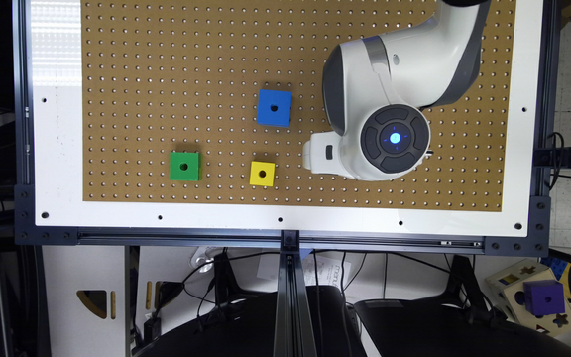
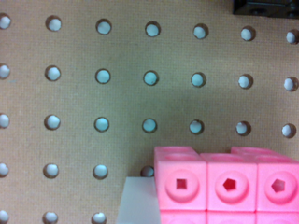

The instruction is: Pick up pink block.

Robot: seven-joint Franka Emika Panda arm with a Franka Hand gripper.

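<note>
The pink block [image 2: 229, 186] lies very close to the wrist camera on the brown pegboard [image 2: 121, 98]. It is made of joined pink cubes, and three of its round sockets with small centre holes face the lens. A pale flat part [image 2: 135, 203] sits tight against one side of the block. In the exterior view the arm hangs over the board's right half, and the white gripper [image 1: 317, 154] points down at the board just right of the yellow cube. Whether the gripper holds the block does not show.
On the pegboard [image 1: 166, 59] stand a blue cube [image 1: 274, 107], a green cube [image 1: 184, 166] and a yellow cube [image 1: 261, 173], all to the exterior view's left of the arm. A white border [image 1: 57, 148] frames the board. A black part [image 2: 266, 7] shows at the wrist view's edge.
</note>
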